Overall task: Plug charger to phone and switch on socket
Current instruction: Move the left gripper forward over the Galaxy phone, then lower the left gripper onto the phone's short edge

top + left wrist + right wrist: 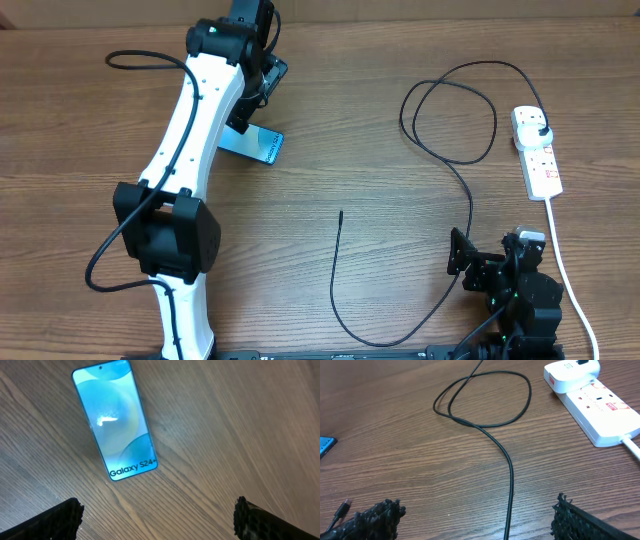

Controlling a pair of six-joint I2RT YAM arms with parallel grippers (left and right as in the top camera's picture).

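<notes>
The phone lies face up on the wooden table, its cyan screen reading "Galaxy S24"; in the overhead view the phone is partly covered by my left arm. My left gripper hovers open just short of it, nothing between the fingers. The charger is a thin black cable. It loops from its plug in the socket down to a free connector tip. My right gripper stands open low over the table. The cable runs between its fingers untouched, and the tip lies at the left.
A thick white cord leaves the socket and runs toward the front right edge beside my right arm. My white left arm stretches across the left half of the table. The cable's loop lies left of the socket.
</notes>
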